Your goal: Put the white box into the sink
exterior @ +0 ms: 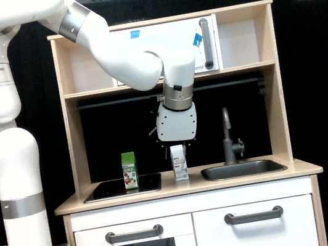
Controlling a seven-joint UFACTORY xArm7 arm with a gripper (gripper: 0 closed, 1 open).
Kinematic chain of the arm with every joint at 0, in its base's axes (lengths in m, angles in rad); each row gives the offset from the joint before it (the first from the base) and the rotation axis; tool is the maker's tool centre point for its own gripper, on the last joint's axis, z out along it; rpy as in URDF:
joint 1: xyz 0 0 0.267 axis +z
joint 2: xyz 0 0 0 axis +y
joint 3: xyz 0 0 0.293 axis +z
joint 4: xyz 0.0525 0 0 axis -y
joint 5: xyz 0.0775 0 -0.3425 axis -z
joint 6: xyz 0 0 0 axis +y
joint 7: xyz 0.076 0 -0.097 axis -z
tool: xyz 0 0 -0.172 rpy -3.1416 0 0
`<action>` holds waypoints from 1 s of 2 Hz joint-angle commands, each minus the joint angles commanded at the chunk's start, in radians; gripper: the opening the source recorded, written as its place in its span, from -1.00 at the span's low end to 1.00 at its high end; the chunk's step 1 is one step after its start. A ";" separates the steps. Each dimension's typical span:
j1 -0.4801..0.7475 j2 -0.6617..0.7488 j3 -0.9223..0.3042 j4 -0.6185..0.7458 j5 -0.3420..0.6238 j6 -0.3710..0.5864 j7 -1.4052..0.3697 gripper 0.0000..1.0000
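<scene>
1. The white box [179,162] is standing upright on the surface [187,187], about mid-width, in the gap between the black stovetop panel [122,187] and the sink [243,169]. It's just beside the sink's left rim, definitely not in it yet.

2. The pincer [180,146] hangs right over the carton's gabled top, with the arm's wrist tilted a bit. Its dark fingers sit right at the top of the carton, but they blend into the black backdrop; still, the pincer is spread open, not clamped or already pinching the box. The box looks like it's resting flat on the surface, for what that's worth.

3. My read: this is the reach/grasp stage. Nothing's lifted, so the task is barely started.

4. The next move probably needs the fingers to come down around the upper part of the carton and squeeze gently (a light carton like that would tip or crush easily), then lift straight up, slide toward the exterior view's right, and lower into the basin.

5. Watch out for the faucet [229,136] at the sink's back-left. It's tall and sits close to that carry path.

6. The green juice carton [129,169] on the stovetop is well clear, so it's no bother.
</scene>
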 joint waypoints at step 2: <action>0.007 0.109 0.138 0.058 0.107 -0.083 0.043 1.00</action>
